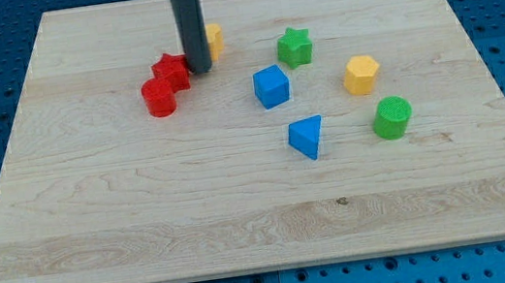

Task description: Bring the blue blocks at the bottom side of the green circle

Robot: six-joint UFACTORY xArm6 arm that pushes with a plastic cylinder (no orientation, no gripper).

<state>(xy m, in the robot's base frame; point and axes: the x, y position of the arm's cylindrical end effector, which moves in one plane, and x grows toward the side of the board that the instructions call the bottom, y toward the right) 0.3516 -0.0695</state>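
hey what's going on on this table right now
A robot arm's dark rod is sliding on a wooden board to push coloured blocks. My tip sits at the view's upper left, beside the red star and red cylinder, with a yellow block partly hidden behind the rod. The blue cube and blue triangle lie to the view's left of the green circle, not yet below it. My tip is well apart from both.

Pale grained wood board [144,205], ridged matt plastic blocks, dark smooth rod [189,23].
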